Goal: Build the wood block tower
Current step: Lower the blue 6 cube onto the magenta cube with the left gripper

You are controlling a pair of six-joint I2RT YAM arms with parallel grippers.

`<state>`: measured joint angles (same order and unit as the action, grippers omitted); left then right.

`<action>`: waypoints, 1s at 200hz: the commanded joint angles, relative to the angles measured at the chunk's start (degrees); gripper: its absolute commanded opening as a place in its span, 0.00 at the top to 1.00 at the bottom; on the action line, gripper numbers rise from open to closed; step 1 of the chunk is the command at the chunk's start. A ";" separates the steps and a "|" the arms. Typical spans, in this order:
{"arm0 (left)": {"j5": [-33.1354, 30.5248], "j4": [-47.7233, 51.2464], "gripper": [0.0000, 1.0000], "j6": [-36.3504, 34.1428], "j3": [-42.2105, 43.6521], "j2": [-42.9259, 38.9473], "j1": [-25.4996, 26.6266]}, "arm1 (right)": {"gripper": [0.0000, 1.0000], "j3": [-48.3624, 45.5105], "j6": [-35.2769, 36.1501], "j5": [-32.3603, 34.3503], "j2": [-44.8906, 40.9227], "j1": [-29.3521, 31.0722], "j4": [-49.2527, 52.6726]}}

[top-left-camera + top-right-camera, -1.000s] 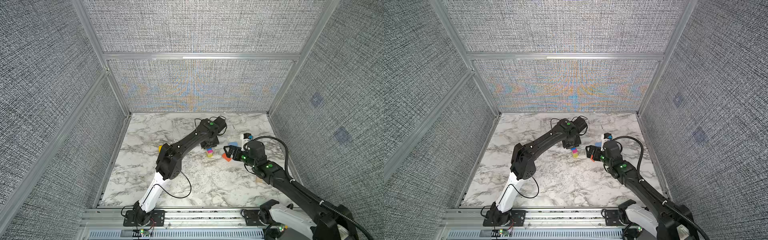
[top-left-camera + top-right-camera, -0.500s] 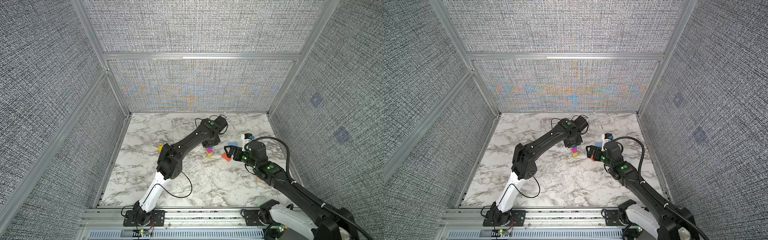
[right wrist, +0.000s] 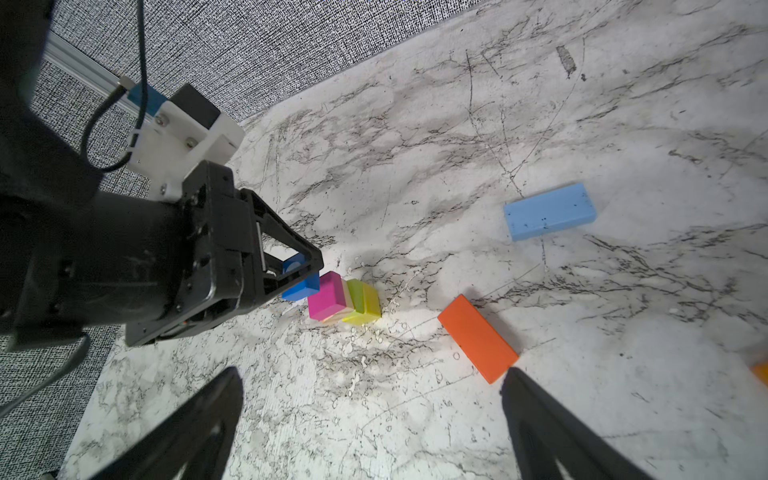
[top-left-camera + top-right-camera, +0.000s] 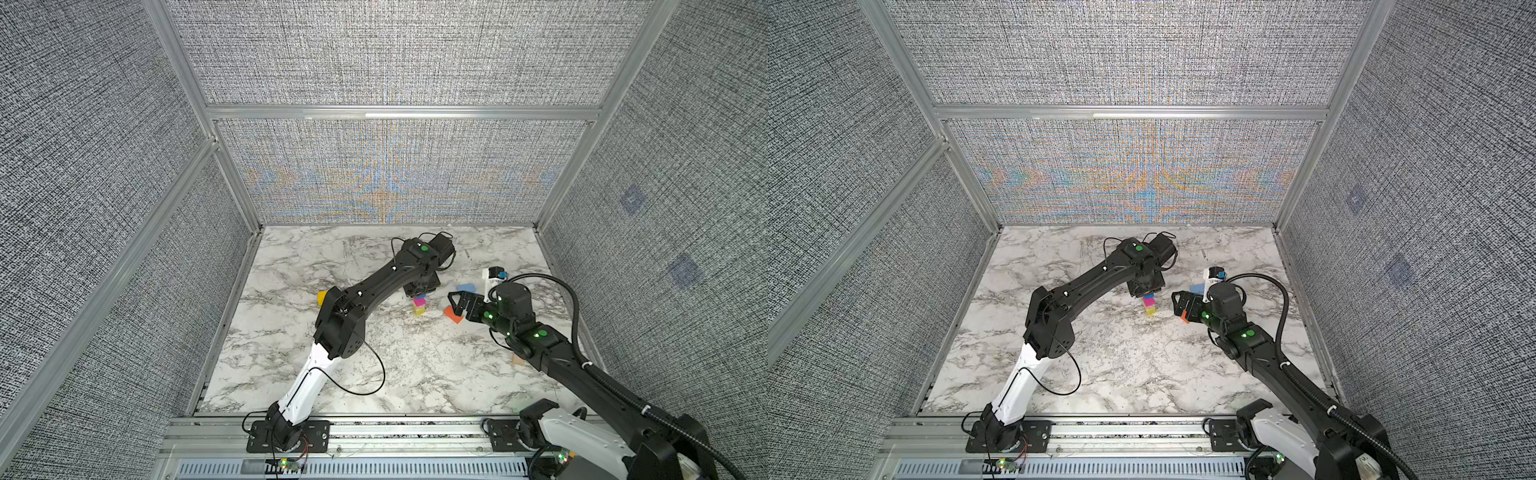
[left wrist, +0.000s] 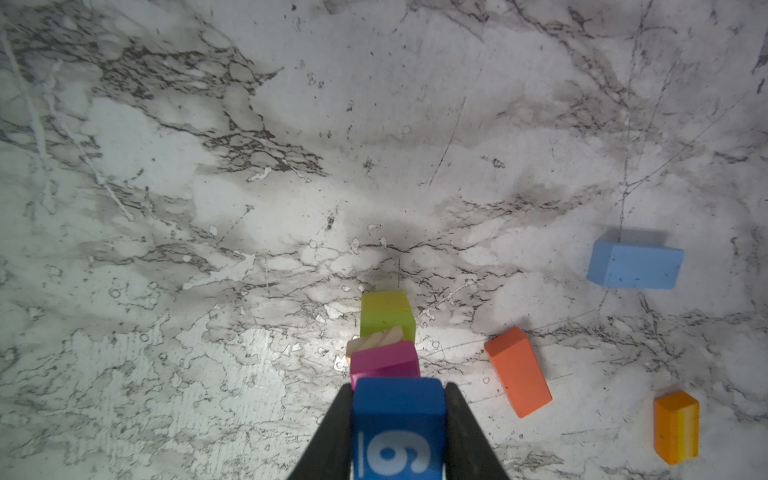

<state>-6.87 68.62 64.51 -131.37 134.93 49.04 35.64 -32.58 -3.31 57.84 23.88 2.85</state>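
- Two grippers, two states: your left gripper (image 5: 399, 388) pinches the blue "6" cube (image 5: 397, 432) between its fingers, while your right gripper (image 3: 372, 374) stands spread wide and empty.
- Directly beneath the left fingertips stands the tower (image 3: 345, 301): a yellow-green base block (image 3: 372, 305), a thin plain plank (image 5: 374, 341), then a magenta block (image 5: 384, 361).
- The plank sits askew and pokes out from under the magenta block. That top face may not be level, so if you let the cube go off-centre or press down, the upper layers could slide or tip.
- Your left fingers reach down both sides of the cube, close to the magenta block. Any sideways drift as you open or lift could drag the top of the column over.
- The orange slab (image 3: 478, 337) lies just ahead of one right fingertip, near the tower. A wide sweep there could shove the slab or clip the column.
- You cannot tell whether the cube already rests on the magenta block, because in both top views the left wrist covers the joint.
- The right fingertip does not touch the orange slab.
- A yellow piece (image 4: 322, 296) is half hidden behind the left arm (image 4: 345, 316), so its shape cannot be made out.
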 commanded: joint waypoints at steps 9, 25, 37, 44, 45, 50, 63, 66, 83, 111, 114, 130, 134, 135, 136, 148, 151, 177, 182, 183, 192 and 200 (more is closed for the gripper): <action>0.39 -0.59 0.67 0.03 0.28 0.07 0.01 | 0.01 0.14 0.23 0.04 -0.09 0.00 -1.00; 0.44 -0.47 0.67 0.04 0.23 0.21 0.01 | 0.01 0.12 0.25 0.06 -0.09 0.03 -0.97; 0.51 -0.34 0.67 0.13 0.30 0.16 0.01 | 0.01 0.15 0.24 0.06 0.00 0.03 -0.99; 0.54 -0.33 0.67 0.16 0.29 0.19 0.01 | 0.01 0.16 0.24 -0.01 -0.01 -0.02 -0.96; 0.54 -0.33 0.67 0.21 0.31 0.17 0.01 | 0.01 0.15 0.28 0.02 0.03 -0.04 -0.94; 0.55 -0.42 0.67 0.19 0.39 0.23 0.08 | 0.01 0.13 0.26 -0.02 0.07 -0.02 -1.00; 0.80 -0.58 0.66 0.27 0.58 0.24 0.09 | 0.01 0.16 0.30 -0.03 0.19 0.03 -1.00; 0.87 -0.66 0.66 0.29 0.59 0.26 0.14 | 0.01 0.17 0.32 -0.03 0.23 0.01 -0.93; 1.07 -0.77 0.66 0.40 0.68 0.42 0.20 | 0.01 0.22 0.32 -0.03 0.18 0.02 -0.91; 1.33 -0.81 0.66 0.47 0.74 0.67 0.18 | 0.01 0.27 0.34 0.06 0.10 -0.04 -0.81; 1.34 -0.85 0.66 0.44 0.83 0.68 0.14 | 0.01 0.27 0.37 0.06 0.14 0.01 -0.83; 1.57 -1.04 0.66 0.48 0.85 0.73 0.19 | 0.01 0.23 0.37 0.04 0.07 -0.05 -0.81; 1.60 -1.04 0.66 0.55 0.84 0.77 0.18 | 0.01 0.26 0.40 0.06 0.07 0.02 -0.81; 1.60 -1.04 0.66 0.58 0.85 0.77 0.18 | 0.01 0.24 0.36 0.01 0.07 -0.02 -0.82; 1.60 -1.03 0.66 0.56 0.85 0.77 0.18 | 0.01 0.23 0.39 0.04 0.07 0.00 -0.78; 1.69 -1.03 0.66 0.58 0.85 0.85 0.19 | 0.01 0.28 0.32 -0.03 0.08 0.02 -0.83; 1.69 -1.03 0.66 0.58 0.85 0.86 0.16 | 0.01 0.26 0.40 -0.03 0.08 0.02 -0.83; 1.94 -1.16 0.66 0.18 0.56 1.08 0.19 | 0.01 0.29 0.46 -0.03 0.02 -0.03 -0.79; 1.93 -0.97 0.66 0.12 0.23 1.25 0.18 | 0.01 0.28 0.47 -0.03 0.07 -0.01 -0.83; 1.94 -0.96 0.66 0.06 0.19 1.27 0.18 | 0.01 0.30 0.48 -0.03 0.07 0.01 -0.83; 1.84 -0.56 0.66 0.02 -0.27 1.43 0.18 | 0.01 0.22 0.42 -0.03 0.08 0.01 -0.78; 1.79 -0.34 0.65 0.00 -0.51 1.58 0.18 | 0.01 0.39 0.43 -0.01 0.09 -0.06 -0.83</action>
<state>-5.39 67.81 64.77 -131.00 135.98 49.15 35.64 -32.53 -3.31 58.04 23.88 2.85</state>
